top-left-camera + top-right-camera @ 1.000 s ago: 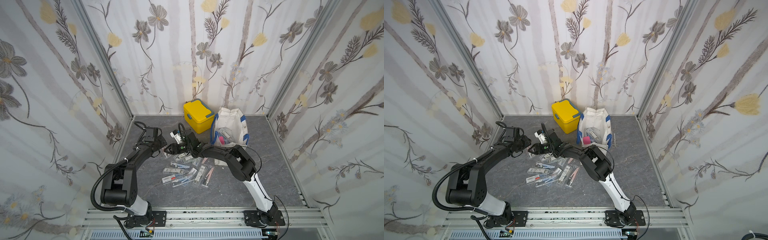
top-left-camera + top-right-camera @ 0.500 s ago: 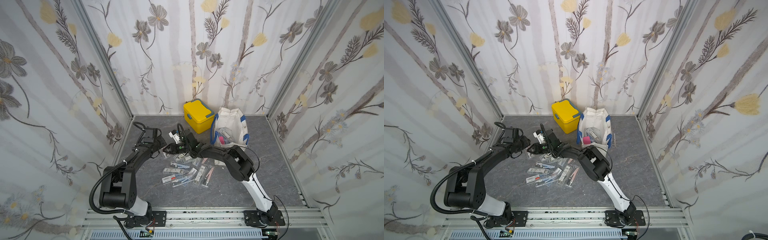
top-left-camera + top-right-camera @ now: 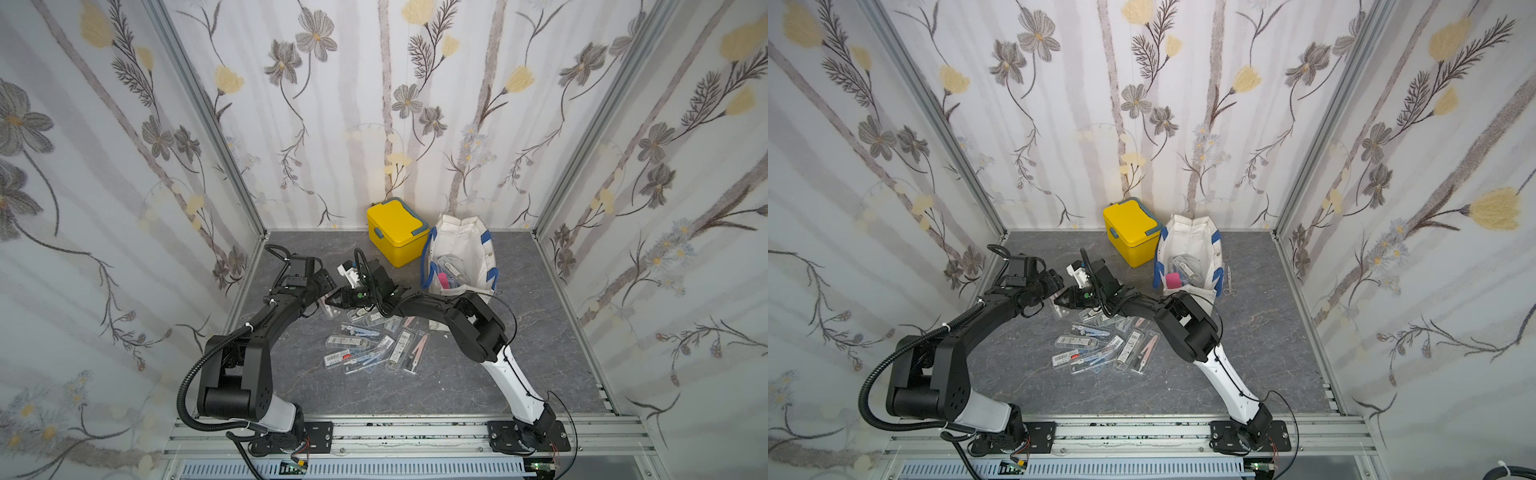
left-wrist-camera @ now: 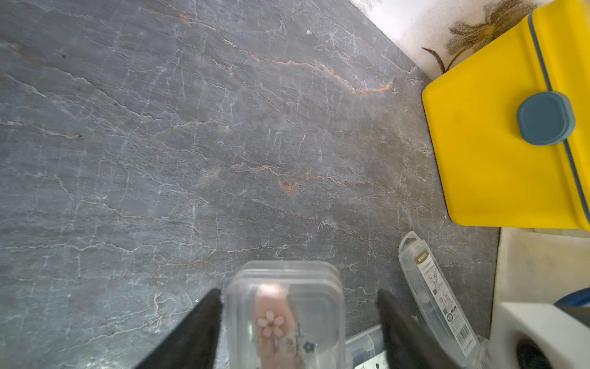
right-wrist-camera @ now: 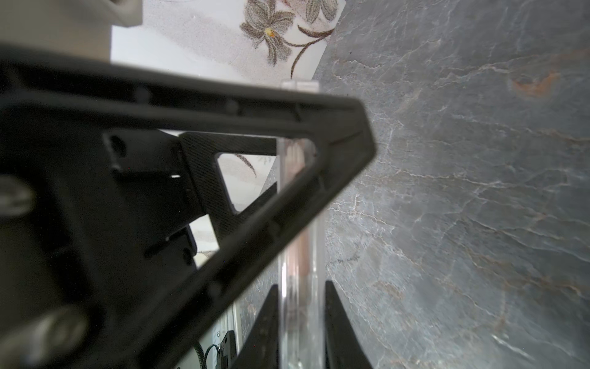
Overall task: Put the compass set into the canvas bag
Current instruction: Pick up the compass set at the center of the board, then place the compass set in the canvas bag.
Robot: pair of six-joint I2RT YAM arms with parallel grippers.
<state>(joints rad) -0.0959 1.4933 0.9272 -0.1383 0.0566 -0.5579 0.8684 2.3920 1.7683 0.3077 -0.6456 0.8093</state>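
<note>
While the right gripper [image 5: 300,286] is clamped on the flat faces of one clear-cased compass set [image 5: 298,255], the left gripper [image 4: 297,292] brackets the same case with its jaws apart. There is a clear gap on one side. The other finger lies close along the case edge; contact there cannot be told.

- Position: both top views show the two grippers nose to nose above the table [image 3: 415,386], at the far-left edge of the loose cases [image 3: 370,345]. The held set is off the surface.
- Axis: the case runs straight out from the right fingers, its long axis pointing toward the left arm. A pink compass shows inside.
- Key relation: the canvas bag [image 3: 469,237] lies behind the right gripper, back along that arm's own side. The case points away from it. The right arm is the nearer one.
- Judgement: the case must first draw out from between the left fingers, then swing round and tip end-down to enter the bag's mouth.
- Containers: the bag stands upright and open, just beside the yellow box [image 3: 397,232]. It holds a pink item [image 3: 441,277] and at least one clear case. The box lid is shut.
</note>
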